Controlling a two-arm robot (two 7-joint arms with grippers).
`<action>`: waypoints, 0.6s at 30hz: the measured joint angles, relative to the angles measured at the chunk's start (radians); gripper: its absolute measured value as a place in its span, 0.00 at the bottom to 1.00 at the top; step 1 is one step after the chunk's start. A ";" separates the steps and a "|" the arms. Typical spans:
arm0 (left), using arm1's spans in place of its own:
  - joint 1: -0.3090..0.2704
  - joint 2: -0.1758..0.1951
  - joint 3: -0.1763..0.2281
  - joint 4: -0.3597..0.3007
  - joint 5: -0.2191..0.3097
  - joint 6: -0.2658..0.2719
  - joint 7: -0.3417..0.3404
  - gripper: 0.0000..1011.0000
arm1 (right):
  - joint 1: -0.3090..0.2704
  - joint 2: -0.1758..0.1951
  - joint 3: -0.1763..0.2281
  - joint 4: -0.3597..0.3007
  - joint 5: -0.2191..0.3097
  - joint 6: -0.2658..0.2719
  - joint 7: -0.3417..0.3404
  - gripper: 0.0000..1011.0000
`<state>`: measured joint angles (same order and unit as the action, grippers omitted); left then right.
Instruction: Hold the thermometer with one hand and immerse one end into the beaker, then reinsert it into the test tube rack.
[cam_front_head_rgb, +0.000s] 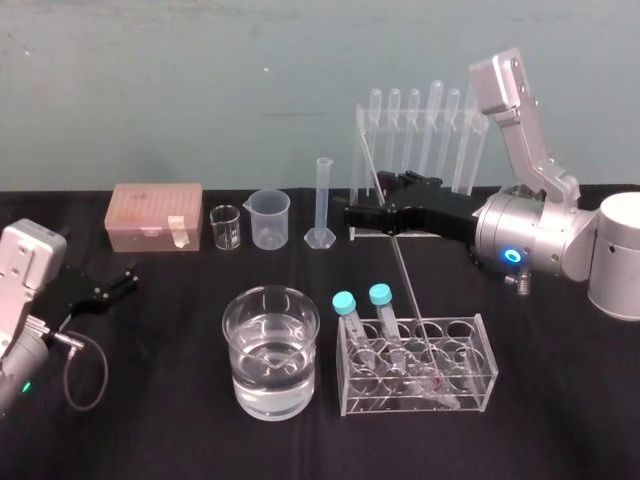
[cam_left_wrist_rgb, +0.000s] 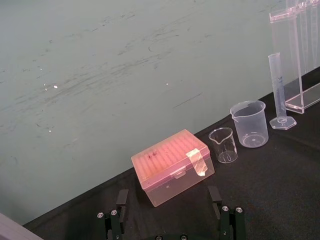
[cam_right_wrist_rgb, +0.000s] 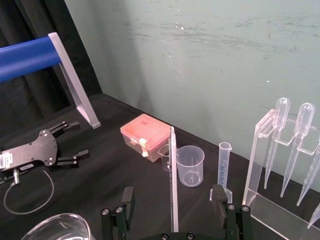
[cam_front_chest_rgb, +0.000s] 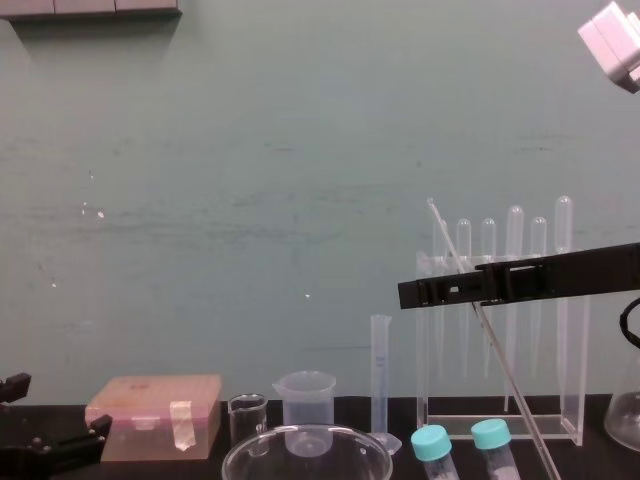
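The thermometer, a long thin glass rod, leans with its lower end in the low clear test tube rack at the front right. Its upper part passes between the fingers of my right gripper, which is open and not touching it. In the right wrist view the thermometer stands in the middle of my right gripper's wide gap. The wide glass beaker, partly filled with water, stands left of the rack. My left gripper is held open and idle above the table at the far left.
Two blue-capped tubes stand in the rack. Along the back sit a pink lidded box, a tiny glass beaker, a plastic spouted beaker, a graduated cylinder and a tall clear stand of pipettes.
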<state>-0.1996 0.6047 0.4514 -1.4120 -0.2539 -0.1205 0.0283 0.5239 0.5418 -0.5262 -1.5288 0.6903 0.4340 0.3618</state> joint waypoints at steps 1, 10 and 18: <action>0.000 0.000 0.000 0.000 0.000 0.000 0.000 1.00 | 0.000 0.000 0.000 0.000 0.000 0.000 0.000 0.99; 0.000 0.000 0.000 0.000 0.000 0.000 0.000 1.00 | -0.002 0.001 0.003 -0.002 0.003 0.000 0.000 0.91; 0.000 0.000 0.000 0.000 0.000 0.000 0.000 1.00 | -0.003 0.001 0.004 -0.002 0.004 0.000 0.000 0.70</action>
<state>-0.1995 0.6047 0.4514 -1.4120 -0.2539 -0.1205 0.0283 0.5212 0.5427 -0.5225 -1.5312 0.6947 0.4339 0.3619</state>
